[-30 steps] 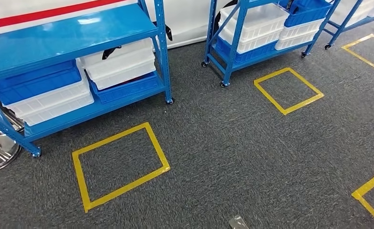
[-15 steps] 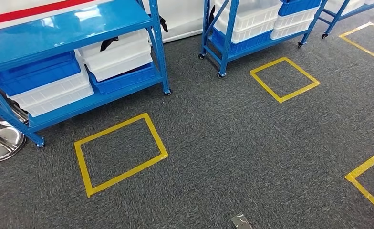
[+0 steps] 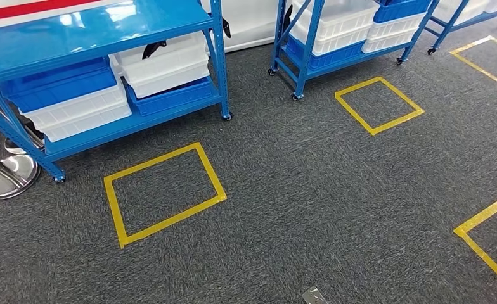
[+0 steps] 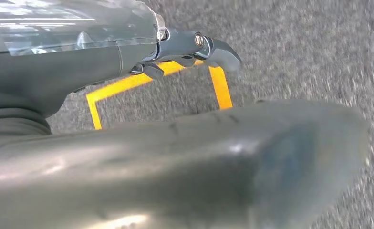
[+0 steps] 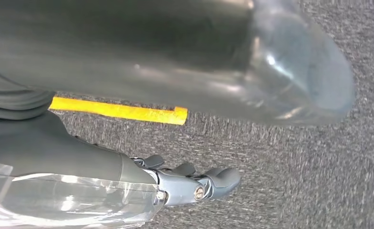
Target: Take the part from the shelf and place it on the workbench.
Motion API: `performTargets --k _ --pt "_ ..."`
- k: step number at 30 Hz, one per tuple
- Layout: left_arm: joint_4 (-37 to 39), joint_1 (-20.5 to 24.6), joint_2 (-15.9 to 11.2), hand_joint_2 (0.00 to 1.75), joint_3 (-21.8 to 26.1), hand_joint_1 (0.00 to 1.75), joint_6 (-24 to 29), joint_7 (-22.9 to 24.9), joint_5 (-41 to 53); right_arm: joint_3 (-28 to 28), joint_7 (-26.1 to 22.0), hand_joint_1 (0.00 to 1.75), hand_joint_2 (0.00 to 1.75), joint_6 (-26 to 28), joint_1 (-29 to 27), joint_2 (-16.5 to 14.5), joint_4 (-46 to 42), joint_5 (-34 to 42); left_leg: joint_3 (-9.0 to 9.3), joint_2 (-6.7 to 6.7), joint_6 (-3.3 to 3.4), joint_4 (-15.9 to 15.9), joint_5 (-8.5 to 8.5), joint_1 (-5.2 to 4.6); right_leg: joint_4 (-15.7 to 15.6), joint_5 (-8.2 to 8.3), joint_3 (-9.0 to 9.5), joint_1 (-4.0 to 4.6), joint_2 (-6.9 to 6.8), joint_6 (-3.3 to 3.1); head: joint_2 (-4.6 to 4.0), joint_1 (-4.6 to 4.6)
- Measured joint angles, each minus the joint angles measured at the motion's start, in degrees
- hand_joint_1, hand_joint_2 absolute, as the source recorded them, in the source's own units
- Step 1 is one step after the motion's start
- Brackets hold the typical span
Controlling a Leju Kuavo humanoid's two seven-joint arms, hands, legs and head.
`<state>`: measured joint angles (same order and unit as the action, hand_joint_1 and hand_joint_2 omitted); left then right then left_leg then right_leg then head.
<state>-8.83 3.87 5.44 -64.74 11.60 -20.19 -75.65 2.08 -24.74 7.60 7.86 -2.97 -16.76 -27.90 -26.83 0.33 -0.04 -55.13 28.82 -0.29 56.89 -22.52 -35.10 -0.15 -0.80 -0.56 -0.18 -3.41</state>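
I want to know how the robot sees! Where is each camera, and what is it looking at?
Head view: high up, looking down at carpet, blue shelves, yellow squares.
Left wrist view: behind the left robot hand, facing carpet.
Right wrist view: behind the right robot hand, facing carpet.
Shared: all show grey carpet and yellow tape.

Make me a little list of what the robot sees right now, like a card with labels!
Place: grey carpet floor with yellow tape squares
Nearest shelf: blue rack on wheels, upper left of the head view
On its lower level: stacked blue and white bins
Second rack: blue, further right, also holding bins
Left hand: hanging over the carpet, holding nothing
Right hand: hanging over the carpet, holding nothing
Part taken: not yet
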Motion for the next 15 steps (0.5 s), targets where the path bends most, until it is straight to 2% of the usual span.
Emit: performTargets --k 2,3,8,10,11,12,13,15 --pt "0.0 -0.01 0.0 0.0 0.04 0.0 0.25 0.19 -0.03 -0.46 0.33 0.0 0.0 0.29 0.04 0.0 0.0 -1.23 -0.31 0.03 0.34 -0.19 -0.21 -0.2 -0.18 0.61 -0.12 -0.25 0.02 0.97 0.0 0.0" --pt "0.0 -0.03 0.0 0.0 0.06 0.0 0.37 0.32 -0.07 -0.75 0.55 0.0 0.0 0.27 0.06 0.0 0.0 -1.61 -0.47 0.03 0.47 -0.3 -0.29 -0.27 -0.23 0.78 -0.2 -0.33 0.03 1.25 0.0 0.0" --pt "0.0 -0.16 0.0 0.0 0.2 0.0 1.08 0.62 -0.56 -1.38 0.89 0.0 0.0 -0.23 0.02 0.19 0.01 -1.88 -1.36 -0.01 1.02 -1.02 -0.49 -0.55 -0.3 1.32 -0.65 -0.64 -0.03 2.18 0.0 0.0" --pt "0.0 -0.2 0.01 0.0 0.25 0.0 1.01 0.51 -0.66 -1.42 0.89 0.0 0.0 -0.12 -0.03 0.24 0.01 -1.85 -1.52 -0.12 1.54 -0.97 -0.8 -0.46 -0.26 1.34 -0.75 -0.74 -0.11 2.62 0.0 0.0" --pt "0.0 -0.18 0.04 0.0 0.26 0.0 0.97 0.42 -0.68 -1.44 0.88 0.0 0.0 0.0 -0.04 0.26 0.02 -1.85 -1.54 -0.2 1.87 -0.82 -1.06 -0.33 0.29 0.73 -0.98 -0.79 -0.07 2.81 0.0 -0.01" --pt "0.0 -0.17 0.08 0.0 0.26 0.0 0.93 0.32 -0.72 -1.45 0.88 0.0 0.0 0.09 -0.07 0.27 0.01 -1.85 -1.58 -0.31 2.21 -0.67 -1.35 -0.2 1.89 -0.65 -1.63 -0.81 0.03 2.95 0.0 0.0" --pt "0.0 -0.16 0.11 0.0 0.26 0.0 0.9 0.23 -0.76 -1.46 0.87 0.0 0.0 0.17 -0.1 0.29 0.01 -1.85 -1.68 -0.43 2.47 -0.58 -1.62 -0.09 4.66 -2.65 -2.75 -0.82 0.15 3.04 0.0 0.0" --pt "-0.01 -0.21 0.19 0.0 0.27 0.0 0.9 0.11 -0.92 -1.51 0.87 0.0 0.0 0.01 -0.26 0.31 0.02 -1.85 -2.15 -0.88 2.64 -0.68 -1.85 -0.14 12.87 -7.13 -6.0 -0.79 0.27 3.04 0.0 0.0"
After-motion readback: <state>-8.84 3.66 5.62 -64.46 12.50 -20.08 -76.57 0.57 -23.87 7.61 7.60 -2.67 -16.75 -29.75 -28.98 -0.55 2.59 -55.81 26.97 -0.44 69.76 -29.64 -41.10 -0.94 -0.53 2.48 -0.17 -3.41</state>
